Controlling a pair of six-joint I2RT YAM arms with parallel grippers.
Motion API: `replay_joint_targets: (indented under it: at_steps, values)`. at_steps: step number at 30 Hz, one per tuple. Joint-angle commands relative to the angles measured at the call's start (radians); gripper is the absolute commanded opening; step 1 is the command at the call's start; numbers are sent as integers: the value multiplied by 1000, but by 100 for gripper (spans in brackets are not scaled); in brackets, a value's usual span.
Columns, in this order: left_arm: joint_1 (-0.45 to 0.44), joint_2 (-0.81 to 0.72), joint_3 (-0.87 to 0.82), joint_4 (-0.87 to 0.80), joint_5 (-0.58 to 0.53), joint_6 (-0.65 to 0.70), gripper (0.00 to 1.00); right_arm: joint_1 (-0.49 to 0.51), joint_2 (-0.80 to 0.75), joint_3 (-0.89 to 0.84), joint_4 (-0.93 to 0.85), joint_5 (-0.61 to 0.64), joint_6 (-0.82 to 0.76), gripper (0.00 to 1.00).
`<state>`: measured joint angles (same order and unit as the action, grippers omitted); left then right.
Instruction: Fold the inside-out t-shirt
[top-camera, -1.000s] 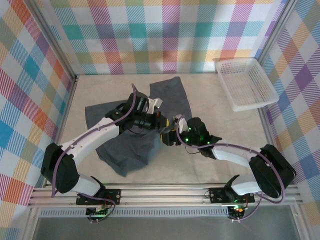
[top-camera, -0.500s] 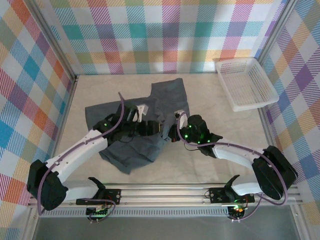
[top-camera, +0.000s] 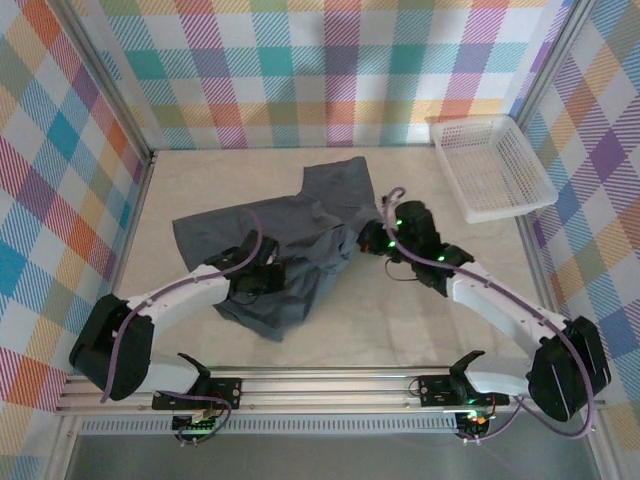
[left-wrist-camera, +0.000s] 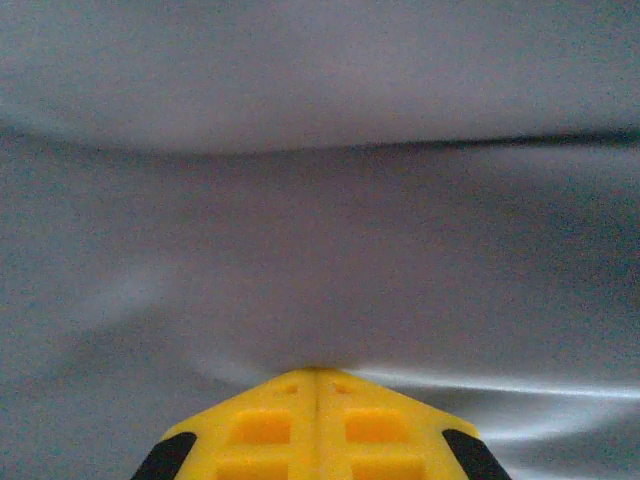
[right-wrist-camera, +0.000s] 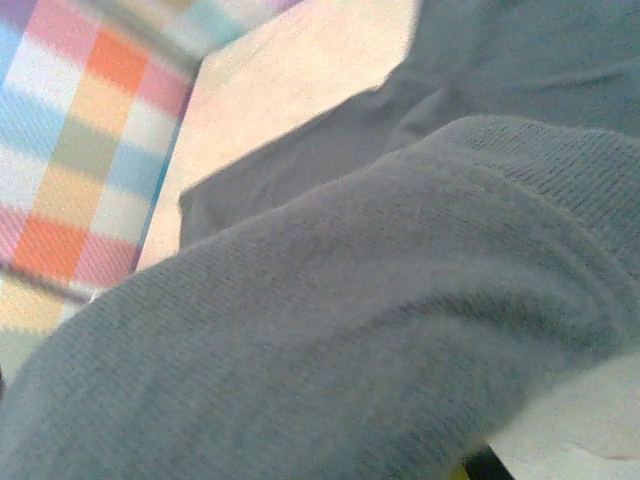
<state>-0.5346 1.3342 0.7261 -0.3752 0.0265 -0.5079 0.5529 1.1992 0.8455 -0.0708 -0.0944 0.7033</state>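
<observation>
Top external view: the wrinkled dark slate-grey cotton t-shirt (top-camera: 335, 195) lies crumpled in the middle of the pale worktop (top-camera: 430, 310). The left fingers (left-wrist-camera: 265, 428) are closed, empty above its cloth. The right fingers (top-camera: 369, 243) are closed on its right edge.

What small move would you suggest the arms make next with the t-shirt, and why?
Probably lower the left gripper to grip the cloth and spread it. The t-shirt lies bunched and wrinkled, the left gripper has its fingers shut but empty over the near part, and the right gripper appears shut on the right edge.
</observation>
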Motion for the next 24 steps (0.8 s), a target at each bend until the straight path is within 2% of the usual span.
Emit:
replay_joint_targets:
  at_steps: [1,3,5,6,7,9,10,13,16,18,21,24]
  values:
    - [58,-96,-52,-88,-87,16,0,-71,-26,25,-127,-35,50,0]
    - [67,-129,-57,-117,-84,24,0,-73,-5,35,-123,-103,25,0]
    - [67,-172,-55,-89,7,58,0,-70,34,48,-96,-207,24,0]
    - [66,-199,-56,-31,122,74,9,-63,55,58,-85,-252,24,0]
    - [64,-217,-52,45,245,71,25,-53,73,69,-80,-276,17,0]
    - [33,-216,-23,195,395,-9,47,-34,91,80,-77,-275,14,0]
    - [1,-200,2,242,410,-54,53,-33,95,81,-72,-272,20,0]
    - [-83,-122,57,326,365,-163,65,-33,100,88,-68,-251,36,0]
    - [-130,-36,30,558,384,-280,74,-33,97,93,-60,-249,48,0]
    - [-157,26,44,644,399,-299,77,-33,96,95,-61,-248,52,0]
    - [-189,95,82,685,397,-294,78,-33,96,96,-70,-251,50,0]
    - [-193,134,83,720,364,-321,73,-33,99,99,-88,-257,42,0]
